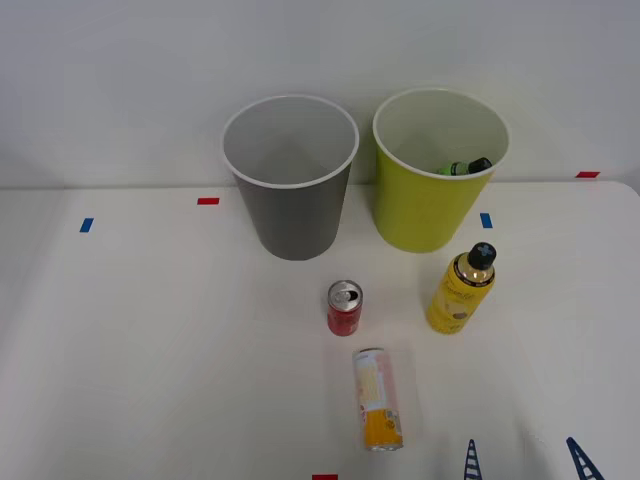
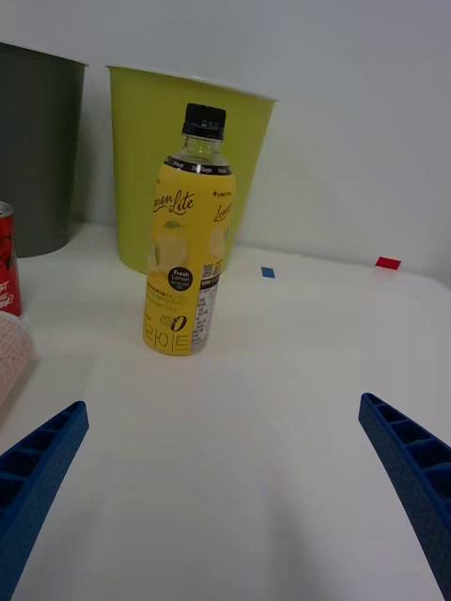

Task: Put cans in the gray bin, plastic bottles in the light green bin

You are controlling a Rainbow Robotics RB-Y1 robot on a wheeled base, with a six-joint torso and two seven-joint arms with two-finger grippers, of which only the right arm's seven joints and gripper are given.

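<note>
- The right hand (image 1: 525,460) sits low at the near edge of the worktop (image 1: 150,340), with its 2 blue ribbed fingers (image 2: 38,460) spread wide apart and nothing between them.
- The yellow bottle (image 2: 188,254) stands upright straight ahead of the hand, well apart from the fingers, with its black cap on top. In the front view it (image 1: 461,290) stands beyond the hand and slightly to the hand's left.
- The light green bin (image 1: 435,170) stands upright just behind the yellow bottle, farther from the hand. The wrist view shows the bottle in front of the bin's wall (image 2: 132,160).
- The green bottle (image 1: 465,167) lies inside the light green bin, against the far-right wall, with its black cap showing.
- The gray bin (image 1: 292,180) stands upright beside the light green bin, to its left, the 2 near each other but apart.
- The red can (image 1: 344,307) stands upright on the worktop, ahead of the hand and well to its left, in front of the gray bin. Its edge shows in the wrist view (image 2: 7,263).
- The cream-and-orange can (image 1: 377,398) lies on its side, the nearest of the things to the hand, to the hand's left, with its orange end toward the near edge.
- Small red and blue tape marks (image 1: 207,201) dot the worktop.
</note>
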